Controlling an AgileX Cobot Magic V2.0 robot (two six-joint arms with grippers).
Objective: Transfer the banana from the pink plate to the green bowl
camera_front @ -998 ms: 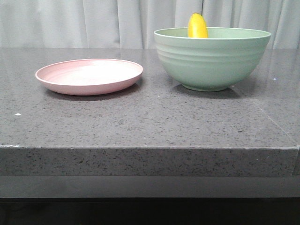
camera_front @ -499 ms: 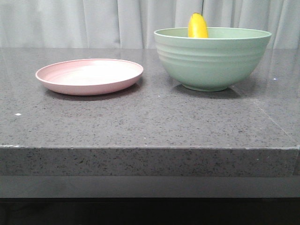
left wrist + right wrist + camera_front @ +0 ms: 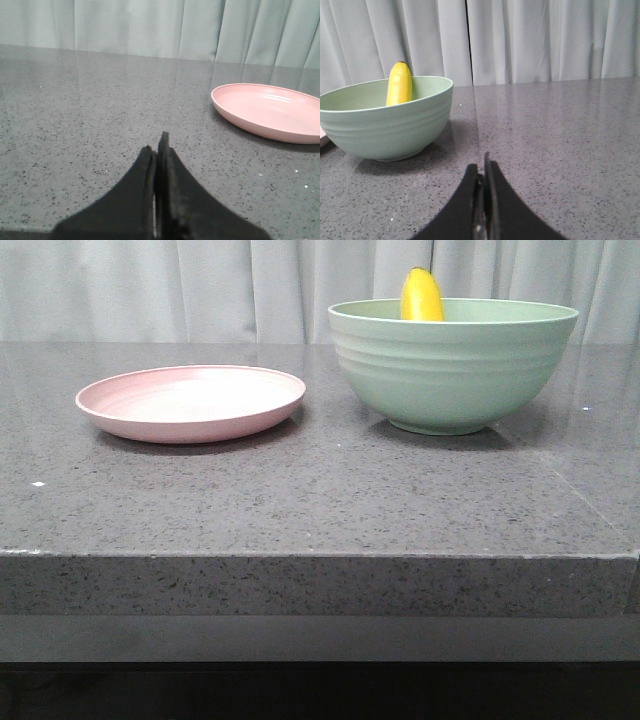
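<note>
The yellow banana stands on end inside the pale green bowl at the right of the table, its tip above the rim; it also shows in the right wrist view in the bowl. The pink plate sits empty at the left and shows in the left wrist view. My left gripper is shut and empty, low over the table, apart from the plate. My right gripper is shut and empty, apart from the bowl. Neither gripper shows in the front view.
The grey speckled stone table has a front edge close to the camera. Pale curtains hang behind it.
</note>
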